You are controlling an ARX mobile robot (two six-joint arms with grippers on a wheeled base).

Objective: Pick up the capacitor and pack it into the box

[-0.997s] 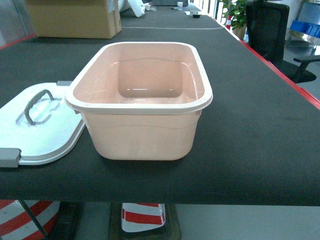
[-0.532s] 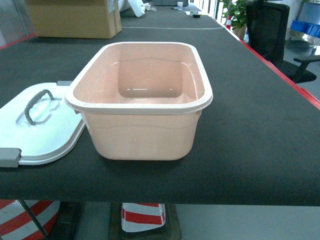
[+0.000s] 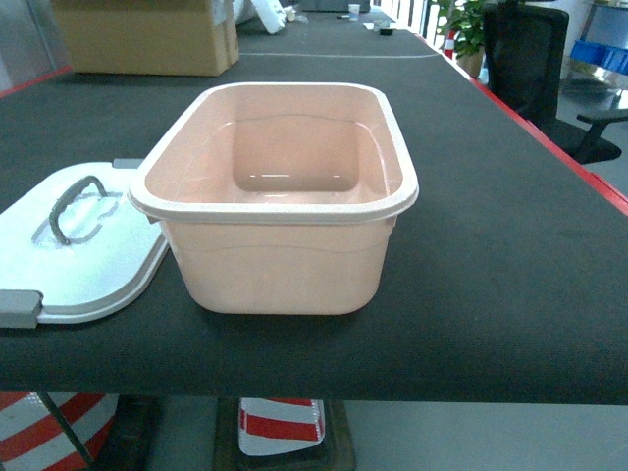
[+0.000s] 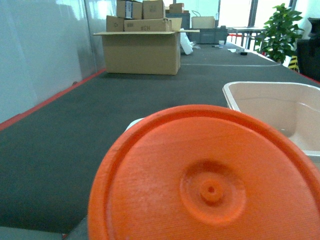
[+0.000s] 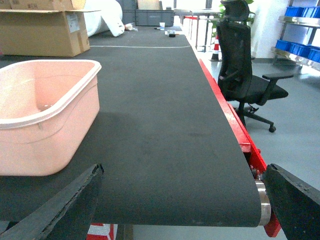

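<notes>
Nothing's moved since prior frames: box [image 3: 273, 196] sits open near table [image 3: 510, 255] front edge, lid [image 3: 74, 250] at its left; right gripper [image 5: 180, 210] spread wide, left holding the orange capacitor, so pickup's done.

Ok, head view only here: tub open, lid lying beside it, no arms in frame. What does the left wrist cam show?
Observer: An orange disc fills the lower frame, right up against the lens, with the box behind it to the right.
Operator: Held?
Observer: Yes, though no fingers show in that view.
Operator: Right wrist?
Observer: The right gripper is open, fingers wide apart over the table edge, nothing between them.
</notes>
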